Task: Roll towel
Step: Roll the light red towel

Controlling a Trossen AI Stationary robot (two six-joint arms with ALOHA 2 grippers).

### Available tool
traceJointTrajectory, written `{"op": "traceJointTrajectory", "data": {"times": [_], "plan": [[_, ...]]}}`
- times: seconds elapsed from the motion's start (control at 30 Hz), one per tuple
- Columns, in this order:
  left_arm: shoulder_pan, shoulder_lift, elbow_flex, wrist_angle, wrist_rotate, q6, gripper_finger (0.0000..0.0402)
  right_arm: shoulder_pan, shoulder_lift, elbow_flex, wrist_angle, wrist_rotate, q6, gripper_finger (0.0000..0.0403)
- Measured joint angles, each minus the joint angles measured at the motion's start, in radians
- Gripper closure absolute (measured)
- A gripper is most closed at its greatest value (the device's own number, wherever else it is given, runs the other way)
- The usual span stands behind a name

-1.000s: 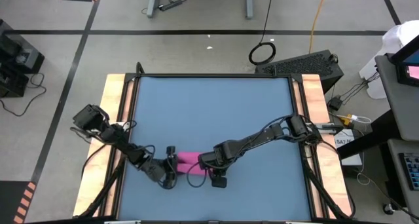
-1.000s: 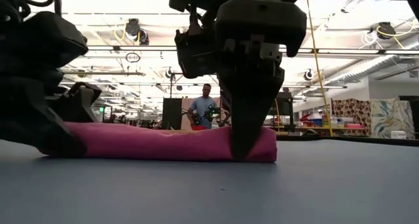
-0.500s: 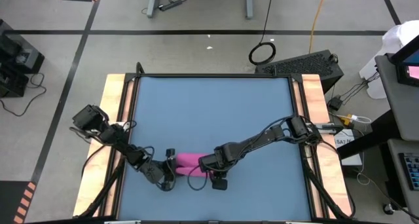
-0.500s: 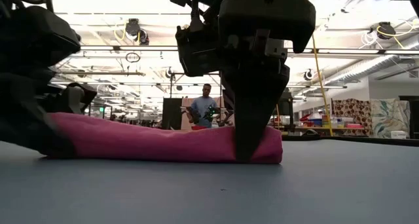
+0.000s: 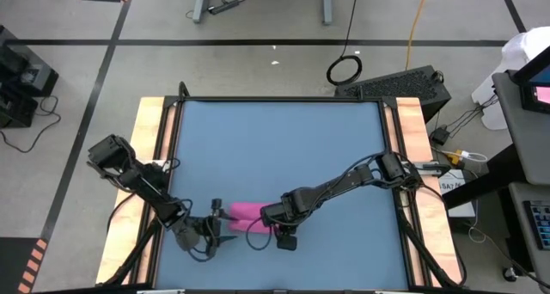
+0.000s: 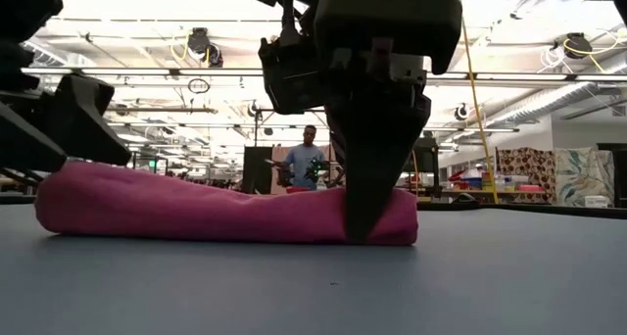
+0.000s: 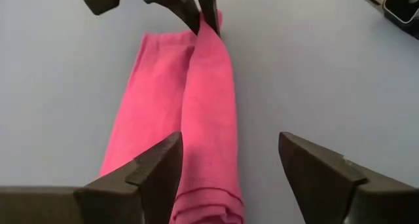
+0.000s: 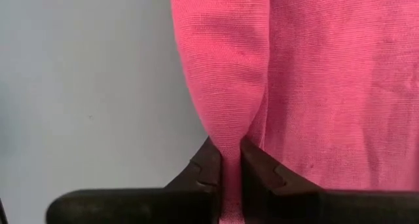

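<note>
- I see the towel [image 5: 247, 211] lying near the front edge of the blue table [image 5: 275, 139], about midway between the wooden side rails; wide bare tabletop lies behind it toward the far edge, only a narrow strip in front
- left gripper [image 7: 226, 165] sits just off the towel's left end, fingers spread apart, nothing between them; the towel end lies in line with the gap
- right gripper [image 8: 226, 168] stands at the towel's right end, fingers pressed together on a pinched-up fold of the cloth
- towel is magenta-pink, gathered into a long low roll, thicker at the left end in the low view [image 6: 216, 213]; lengthwise fold lines show
- a person [image 6: 306, 164] stands far off in the room
</note>
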Motion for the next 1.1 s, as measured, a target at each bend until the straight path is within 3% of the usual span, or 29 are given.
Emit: {"op": "traceJointTrajectory", "data": {"times": [0.27, 0.4, 0.5, 0.7, 0.8, 1.1], "plan": [[0.006, 0.062, 0.0, 0.02, -0.012, 0.006, 0.0146, 0.0, 0.0, 0.0, 0.014, 0.001, 0.009, 0.0383], [0.007, 0.098, 0.0, 0.02, -0.003, -0.03, 0.0165, 0.0, 0.0, 0.0, 0.013, 0.004, 0.02, 0.0383], [0.007, 0.106, 0.0, 0.017, -0.015, -0.071, 0.0205, 0.001, -0.001, 0.0, 0.013, 0.025, 0.033, 0.0383], [0.015, 0.105, 0.001, -0.015, -0.011, -0.2, 0.0337, 0.027, -0.002, 0.001, 0.011, 0.124, 0.055, 0.0374], [0.03, 0.102, 0.003, -0.058, 0.014, -0.315, 0.0376, 0.051, -0.002, 0.001, 0.006, 0.203, 0.052, 0.0347], [0.081, 0.099, -0.019, -0.077, 0.13, -0.472, 0.0361, 0.12, -0.046, 0.001, -0.033, 0.318, 0.071, 0.0225]]}}
